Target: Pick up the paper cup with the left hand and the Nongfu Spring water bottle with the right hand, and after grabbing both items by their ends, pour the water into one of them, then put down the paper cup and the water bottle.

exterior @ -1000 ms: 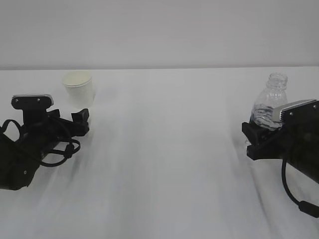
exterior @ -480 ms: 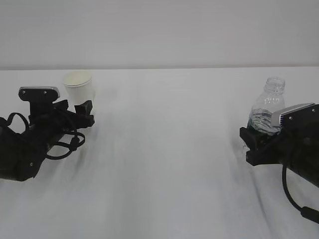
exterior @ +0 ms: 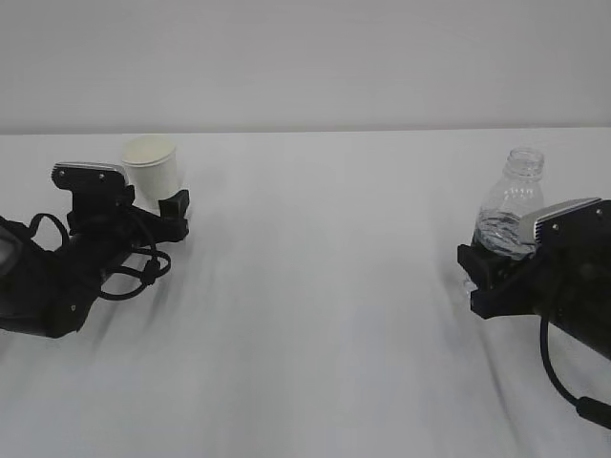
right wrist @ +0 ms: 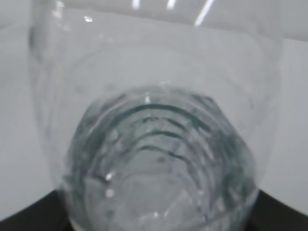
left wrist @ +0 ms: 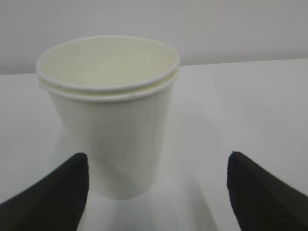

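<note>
**Left hand open by the cup, right hand holding the bottle**

Left hand (exterior: 170, 212) is what I see first, low on the white table (exterior: 315, 286) at the left side. Its two black fingers (left wrist: 53, 192) are spread wide apart, so it is let go and holds nothing. From my wrist camera on that arm, the cup (left wrist: 108, 113) stands between the fingers, a bit nearer the left one. I cannot tell if that finger touches it. The other finger is well apart from it. The cup is white, stands upright on the table, and has a rolled rim. I see two rims, one just above the other, so it may be two cups stacked. Inside it looks cream. From the front camera, the cup (exterior: 155, 170) stands just behind the hand's tips, near the back edge of the table.

The middle of the table is bare white.

At the right side, my right hand (exterior: 489, 272) is clamped on the lower part of the bottle (exterior: 511, 205). The bottle is clear, has no cap, and leans a little to the right. Its neck sticks up above the hand's grey camera block. From the wrist camera on that arm, the bottle (right wrist: 154, 144) fills almost the whole view, with ribs and water (right wrist: 154, 192) showing through the plastic. Black finger parts show at the two bottom corners.
</note>
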You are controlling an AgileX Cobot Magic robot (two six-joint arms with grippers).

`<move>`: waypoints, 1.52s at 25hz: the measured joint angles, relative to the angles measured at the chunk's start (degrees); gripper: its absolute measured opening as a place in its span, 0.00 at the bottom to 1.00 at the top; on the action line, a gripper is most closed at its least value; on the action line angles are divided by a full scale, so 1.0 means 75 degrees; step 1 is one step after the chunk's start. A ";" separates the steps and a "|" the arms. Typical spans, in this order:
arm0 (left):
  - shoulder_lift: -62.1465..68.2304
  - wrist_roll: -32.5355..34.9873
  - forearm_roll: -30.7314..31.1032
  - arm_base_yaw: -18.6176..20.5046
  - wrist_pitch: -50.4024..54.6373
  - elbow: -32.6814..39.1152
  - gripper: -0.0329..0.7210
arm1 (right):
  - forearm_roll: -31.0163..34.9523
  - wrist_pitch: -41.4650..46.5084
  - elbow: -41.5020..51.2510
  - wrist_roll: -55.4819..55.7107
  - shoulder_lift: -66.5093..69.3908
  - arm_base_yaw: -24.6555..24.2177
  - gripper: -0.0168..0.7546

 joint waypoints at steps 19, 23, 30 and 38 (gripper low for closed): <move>0.0723 0.0012 0.0309 0.0303 0.0187 -0.1263 0.92 | -0.0017 0.0000 0.0000 0.0017 0.0000 0.0000 0.57; 0.0885 0.0012 0.0259 0.0321 0.0059 -0.1313 0.92 | -0.0017 0.0000 0.0000 0.0017 0.0000 0.0000 0.57; 0.1045 0.0012 0.0227 0.0336 0.0044 -0.1719 0.92 | -0.0033 0.0000 0.0000 0.0021 0.0000 0.0000 0.57; 0.1045 0.0012 0.0227 0.0336 0.0298 -0.2164 0.91 | -0.0033 0.0000 0.0000 0.0021 0.0000 0.0000 0.57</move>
